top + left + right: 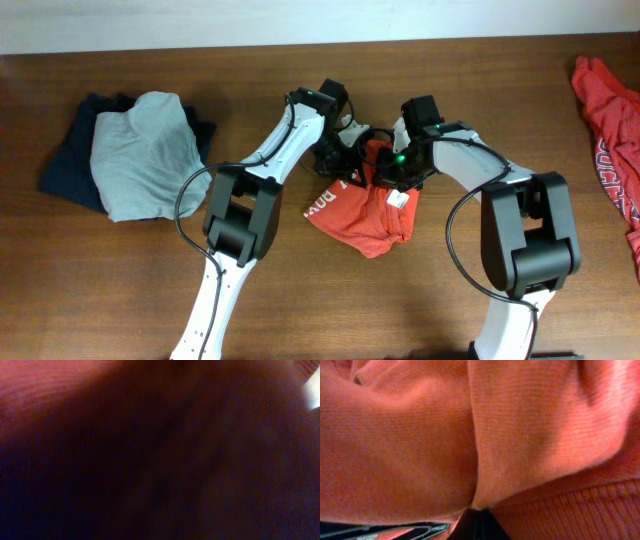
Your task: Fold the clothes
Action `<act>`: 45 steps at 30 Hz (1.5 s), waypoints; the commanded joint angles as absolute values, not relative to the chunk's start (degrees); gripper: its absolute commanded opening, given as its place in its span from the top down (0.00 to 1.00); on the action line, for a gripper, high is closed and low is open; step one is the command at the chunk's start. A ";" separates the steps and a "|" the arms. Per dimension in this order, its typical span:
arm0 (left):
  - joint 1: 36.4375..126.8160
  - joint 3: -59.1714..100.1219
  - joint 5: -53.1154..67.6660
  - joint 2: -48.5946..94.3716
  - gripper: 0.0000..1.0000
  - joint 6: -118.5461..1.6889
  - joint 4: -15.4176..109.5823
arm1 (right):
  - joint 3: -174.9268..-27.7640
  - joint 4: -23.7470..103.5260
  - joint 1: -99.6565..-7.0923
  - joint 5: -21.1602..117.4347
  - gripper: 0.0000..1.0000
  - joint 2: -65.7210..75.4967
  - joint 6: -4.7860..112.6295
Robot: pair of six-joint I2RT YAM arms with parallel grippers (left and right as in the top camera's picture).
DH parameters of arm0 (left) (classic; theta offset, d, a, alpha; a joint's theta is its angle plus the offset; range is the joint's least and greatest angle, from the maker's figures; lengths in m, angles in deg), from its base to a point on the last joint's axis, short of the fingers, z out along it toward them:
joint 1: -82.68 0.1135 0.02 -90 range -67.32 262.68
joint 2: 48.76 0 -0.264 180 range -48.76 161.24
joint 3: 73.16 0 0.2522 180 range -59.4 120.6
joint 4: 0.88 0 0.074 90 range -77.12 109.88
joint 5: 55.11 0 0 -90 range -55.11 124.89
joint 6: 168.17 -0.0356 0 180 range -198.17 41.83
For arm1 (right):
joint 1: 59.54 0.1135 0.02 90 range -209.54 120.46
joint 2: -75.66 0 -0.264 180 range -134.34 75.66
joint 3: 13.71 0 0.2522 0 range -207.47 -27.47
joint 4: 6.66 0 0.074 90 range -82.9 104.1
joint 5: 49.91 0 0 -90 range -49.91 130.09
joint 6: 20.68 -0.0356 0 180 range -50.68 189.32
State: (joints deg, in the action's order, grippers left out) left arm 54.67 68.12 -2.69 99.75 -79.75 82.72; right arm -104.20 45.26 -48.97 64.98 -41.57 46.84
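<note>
One orange-red T-shirt [362, 215] with white lettering lies bunched in the middle of the table. Both grippers are at its upper edge. My left gripper [340, 152] is at the shirt's top left; its wrist view is dark and filled by red cloth [60, 390] pressed against the lens, so the jaws are hidden. My right gripper [388, 168] is at the top right, beside the white neck label [399, 199]; its wrist view is filled with gathered orange cloth [420, 435] pinched at a dark finger. A second orange-red T-shirt [612, 130] lies crumpled at the right edge.
A folded grey shirt [143, 152] lies on a dark navy garment [70, 160] at the left of the wooden table [330, 300]. The two arms' bases stand at the front, left and right of the bunched shirt.
</note>
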 commanded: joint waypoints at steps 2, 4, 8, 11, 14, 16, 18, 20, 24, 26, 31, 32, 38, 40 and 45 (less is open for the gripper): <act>55.04 67.84 -0.05 99.27 1.00 -79.44 85.08 | -104.15 48.86 -50.15 62.99 0.96 -41.48 47.63; 56.59 67.84 1.96 97.78 0.99 -78.90 86.92 | -104.92 50.28 -51.29 62.92 0.96 -39.14 49.18; 60.44 67.84 5.94 92.25 1.00 -78.53 89.26 | -106.65 51.94 -53.28 61.48 0.96 -32.26 51.08; 63.19 67.84 8.54 86.92 1.00 -78.55 89.23 | -107.61 52.18 -53.67 61.20 0.96 -27.62 51.08; 65.51 67.84 10.82 82.20 0.99 -78.61 89.28 | -108.07 52.21 -53.60 61.20 0.96 -24.43 51.06; 67.15 67.84 10.73 79.81 1.00 -79.01 89.45 | -108.22 52.25 -53.56 61.22 0.96 -22.93 51.01; 69.03 67.84 10.82 78.22 1.00 -79.51 90.02 | -108.31 52.36 -53.56 61.22 0.96 -22.07 51.01; 71.63 67.84 10.99 77.13 1.00 -79.51 91.27 | -108.33 52.56 -53.58 61.24 0.96 -21.79 50.80; 78.05 67.84 10.75 76.71 1.00 -81.06 93.82 | -108.39 53.28 -53.56 61.24 0.96 -21.77 50.82; 80.98 67.84 10.75 76.71 1.00 -82.11 94.83 | -108.39 53.58 -53.56 61.24 0.96 -21.77 50.80; 89.03 67.84 10.86 76.65 1.00 -84.76 97.04 | -108.39 53.63 -53.58 61.24 0.96 -21.77 50.80; 90.66 67.84 10.73 76.65 1.00 -84.91 97.30 | -108.39 53.65 -53.58 61.24 0.96 -21.77 50.80; 99.71 67.84 10.53 76.56 1.00 -86.66 97.43 | -108.39 53.39 -53.58 61.20 0.96 -21.77 50.80; 102.27 67.84 10.31 76.56 1.00 -86.92 97.34 | -108.39 53.34 -53.56 60.76 0.96 -21.77 50.12; 107.82 67.82 12.32 76.82 1.00 -87.53 96.40 | -108.39 53.19 -53.56 60.34 0.96 -21.77 49.29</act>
